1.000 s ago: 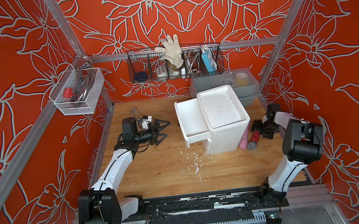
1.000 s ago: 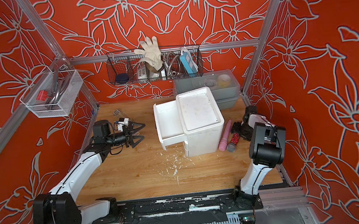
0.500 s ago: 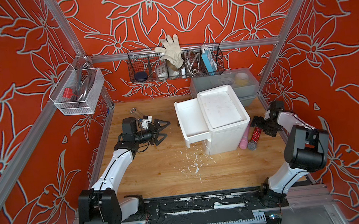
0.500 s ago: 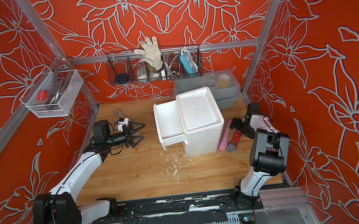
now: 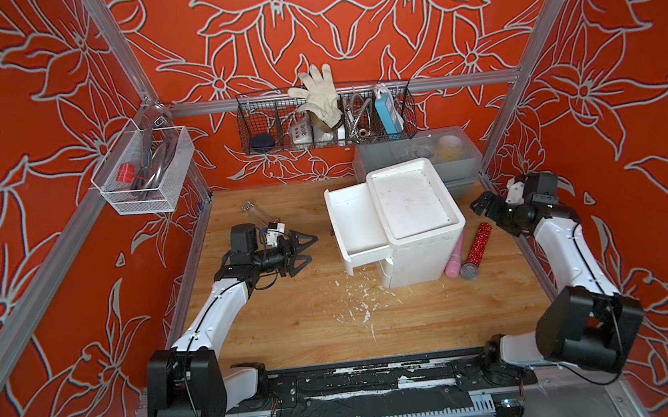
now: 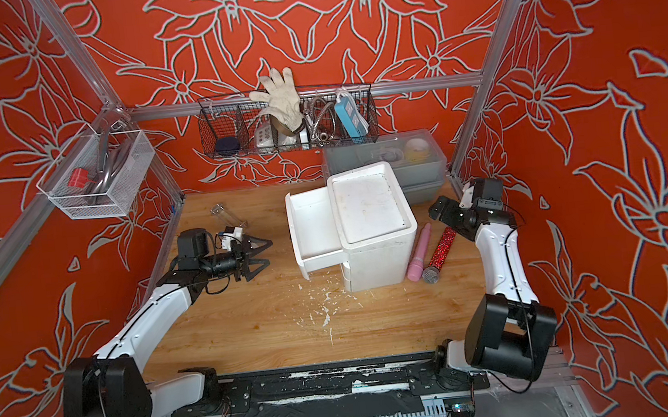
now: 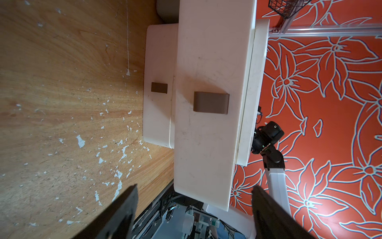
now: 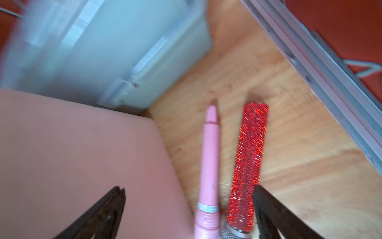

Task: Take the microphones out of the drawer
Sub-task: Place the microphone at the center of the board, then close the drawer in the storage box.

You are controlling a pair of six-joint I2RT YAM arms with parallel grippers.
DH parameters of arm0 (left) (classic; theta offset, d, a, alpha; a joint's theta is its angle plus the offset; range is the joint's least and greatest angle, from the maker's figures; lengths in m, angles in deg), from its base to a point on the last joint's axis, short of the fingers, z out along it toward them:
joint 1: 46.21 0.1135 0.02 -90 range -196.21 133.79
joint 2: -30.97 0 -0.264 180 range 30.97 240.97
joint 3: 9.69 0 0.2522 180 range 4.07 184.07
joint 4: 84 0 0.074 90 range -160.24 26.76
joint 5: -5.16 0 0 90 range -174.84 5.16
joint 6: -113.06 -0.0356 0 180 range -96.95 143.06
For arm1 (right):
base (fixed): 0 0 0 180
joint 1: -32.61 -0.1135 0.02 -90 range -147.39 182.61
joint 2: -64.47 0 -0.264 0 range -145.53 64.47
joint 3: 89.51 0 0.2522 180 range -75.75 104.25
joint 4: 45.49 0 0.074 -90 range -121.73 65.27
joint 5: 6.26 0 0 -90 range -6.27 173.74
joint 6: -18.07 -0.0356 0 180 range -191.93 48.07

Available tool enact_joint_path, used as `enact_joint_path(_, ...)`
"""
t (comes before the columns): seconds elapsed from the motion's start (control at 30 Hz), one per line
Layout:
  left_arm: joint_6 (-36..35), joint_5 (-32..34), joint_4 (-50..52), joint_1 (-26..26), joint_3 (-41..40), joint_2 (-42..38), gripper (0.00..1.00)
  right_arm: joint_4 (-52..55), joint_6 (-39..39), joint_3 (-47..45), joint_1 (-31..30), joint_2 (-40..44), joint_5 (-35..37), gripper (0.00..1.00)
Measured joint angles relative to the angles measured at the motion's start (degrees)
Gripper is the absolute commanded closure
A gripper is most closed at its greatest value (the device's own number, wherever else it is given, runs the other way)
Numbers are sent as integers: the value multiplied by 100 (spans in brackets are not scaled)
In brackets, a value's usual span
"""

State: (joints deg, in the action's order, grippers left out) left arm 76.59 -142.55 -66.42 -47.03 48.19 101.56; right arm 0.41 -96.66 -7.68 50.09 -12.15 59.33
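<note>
- Found a white plastic drawer unit (image 5: 416,210) on the wooden table (image 5: 293,326), with its top drawer (image 5: 354,220) pulled out toward the left arm's side. Saw only bare white floor in the visible part, no microphone inside.
- Located the red glitter microphone with silver mesh head (image 5: 477,248) flat on the table on the unit's far side, out of the drawer. Noted a pink microphone (image 5: 456,254) just beside it, between it and the unit's wall. Could not tell whether the two touched.
- Logged both long axes running front to back, roughly along the unit's side wall, heads toward the table's front edge and handle ends toward the back wall.
- Saw the right gripper (image 5: 487,211) with jaws spread wide and nothing between them, near the red handle end in both top views. It was raised well above the table.
- Saw the left gripper (image 7: 194,186) with jaws apart and empty, facing the drawer front and its brown handle tab (image 7: 210,102). Placed it well apart from both microphones, with the unit between.
- Judged the right arm far the nearer. Expected any re-grasp to need its jaws set across the shaft, not along it.
- Judged the removal itself done, as things lay.
</note>
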Motion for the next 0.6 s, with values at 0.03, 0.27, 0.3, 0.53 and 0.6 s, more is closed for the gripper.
enact_joint_path(0.03, -7, -2, 2, 0, 0, 0, 26, 2, -22, 118, -48, 103, -70, 16)
enact_joint_path(0.27, 31, 0, -68, 0, 0, 31, 36, 13, 48, 905, -778, 514, -575, 69)
enact_joint_path(0.3, 42, 0, -90, 0, 0, 35, 36, 48, 96, 992, -922, 492, -608, 67)
enact_joint_path(0.53, 66, 4, -142, 0, 0, 35, 34, 452, 498, 1261, -1648, 229, -533, 51)
enact_joint_path(0.6, 70, 4, -146, 0, 0, 35, 33, 581, 634, 1300, -1720, 175, -411, 47)
